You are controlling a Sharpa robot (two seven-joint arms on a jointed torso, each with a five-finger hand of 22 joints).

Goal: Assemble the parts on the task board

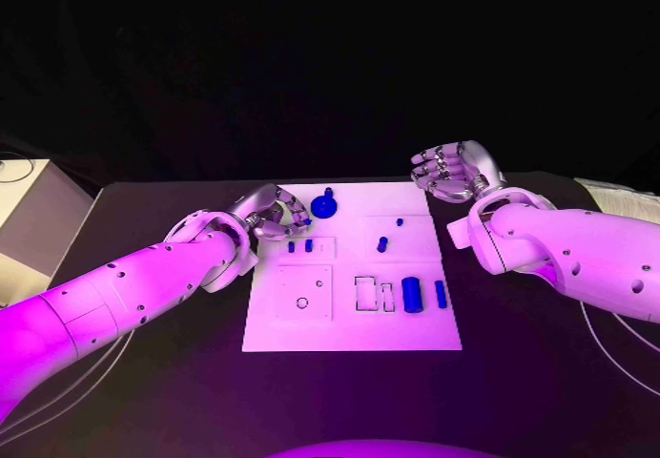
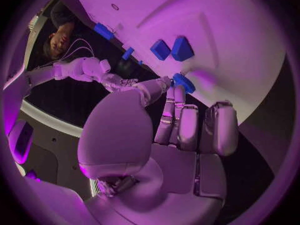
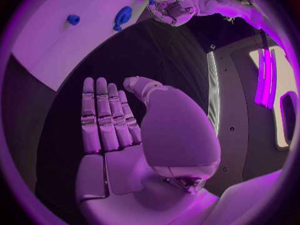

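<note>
White task board (image 1: pixel 352 329) lies mid black tabletop (image 1: pixel 165 382), w/ blue parts spread on it. Head view: round blue knob-like part (image 1: pixel 326 204) near board's far edge, small blue peg (image 1: pixel 399 221) to its right, another short peg (image 1: pixel 381 245) below that, two thin blue pegs (image 1: pixel 308 245) in a recessed panel on the left side, and a thick blue cylinder (image 1: pixel 411 294) beside a slim blue bar (image 1: pixel 441 294) on the near right. Outlined empty slots (image 1: pixel 366 293) sit just left of the cylinder; an oval hole (image 1: pixel 302 303) in the near-left square panel.

Left hand (image 1: pixel 276 214) sits at board's far-left edge, just beside the knob part, fingers curled. Head view can't settle whether it holds anything. Left wrist view does: fingertips (image 2: pixel 177 92) pinch a small blue part (image 2: pixel 184 83) over the board, w/ two blue blocks (image 2: pixel 171 49) close beyond it on the white surface.

Right hand (image 1: pixel 451 170) hovers off board's far-right corner, above the tabletop, well apart from the parts. Head view shows fingers bent in somewhat; right wrist view shows them (image 3: pixel 103 117) laid out straight, side by side, thumb apart, palm bare – holding nothing. Same view catches board's corner w/ the knob part (image 3: pixel 122 16) and a small blue ring-like piece (image 3: pixel 73 19), plus left hand (image 3: pixel 170 9) across the way.
</note>
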